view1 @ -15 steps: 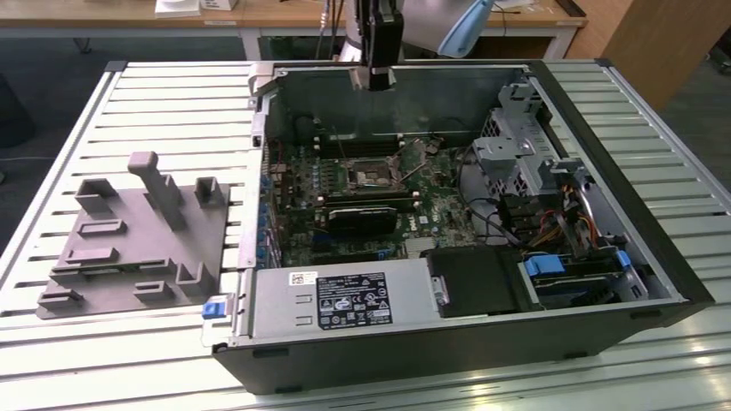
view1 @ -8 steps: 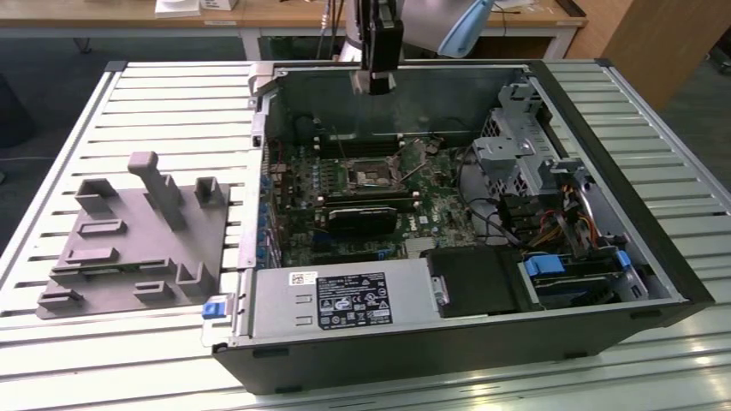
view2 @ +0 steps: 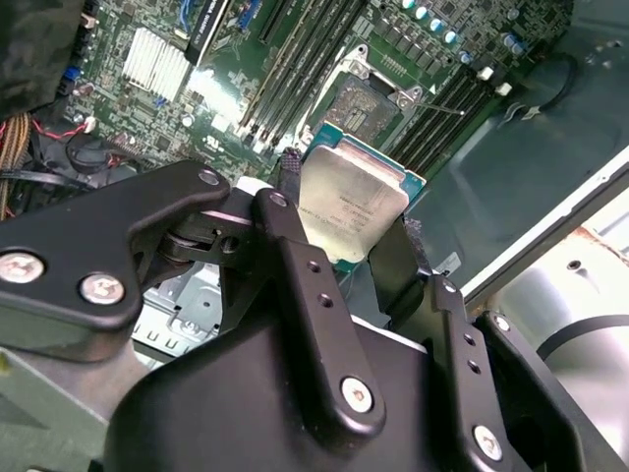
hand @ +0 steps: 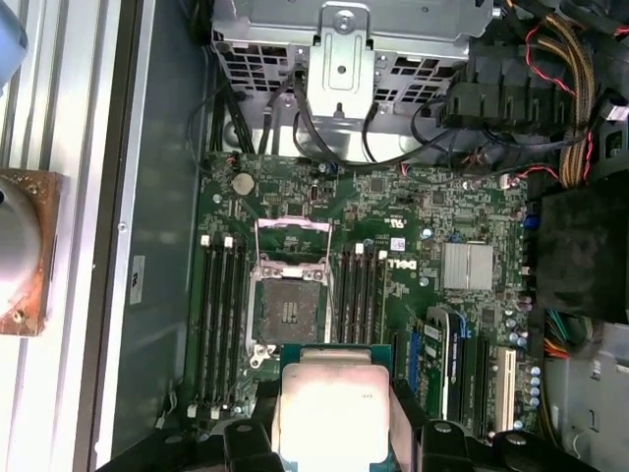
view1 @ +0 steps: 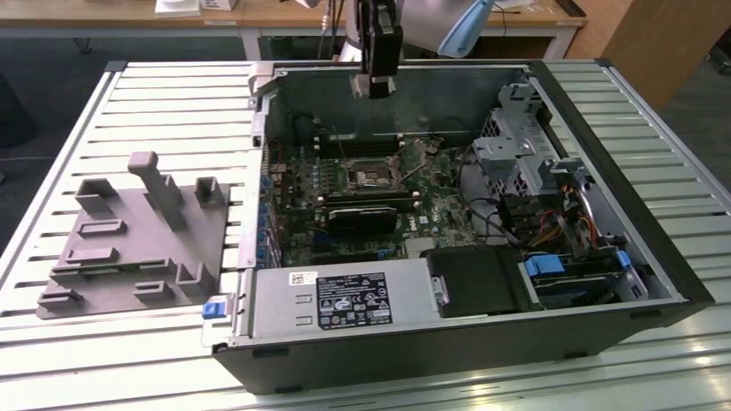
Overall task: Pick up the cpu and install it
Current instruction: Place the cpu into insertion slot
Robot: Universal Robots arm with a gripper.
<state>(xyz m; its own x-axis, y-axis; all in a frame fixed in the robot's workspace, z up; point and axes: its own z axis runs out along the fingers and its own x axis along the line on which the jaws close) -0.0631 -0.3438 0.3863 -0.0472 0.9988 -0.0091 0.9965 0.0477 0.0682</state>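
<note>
The cpu (view2: 354,202), a flat silver square with a pale green rim, is clamped between my gripper's (view2: 346,214) two black fingers (view2: 288,182). It appears again as the cpu (hand: 329,408) in the first wrist view, hanging above the motherboard. The open socket (hand: 287,305) with its lid raised lies on the green motherboard (hand: 393,206), a little beyond the chip. In the exterior view my gripper (view1: 374,86) hangs over the far end of the open computer case (view1: 639,248), above the socket (view1: 371,175).
The case lies on a slatted metal table (view1: 137,111). A grey fixture tray (view1: 132,240) sits at the exterior view's left. Memory slots (hand: 218,324) flank the socket; a black card (view1: 365,214), drive cage (view1: 514,145) and cables (view1: 549,227) crowd the case.
</note>
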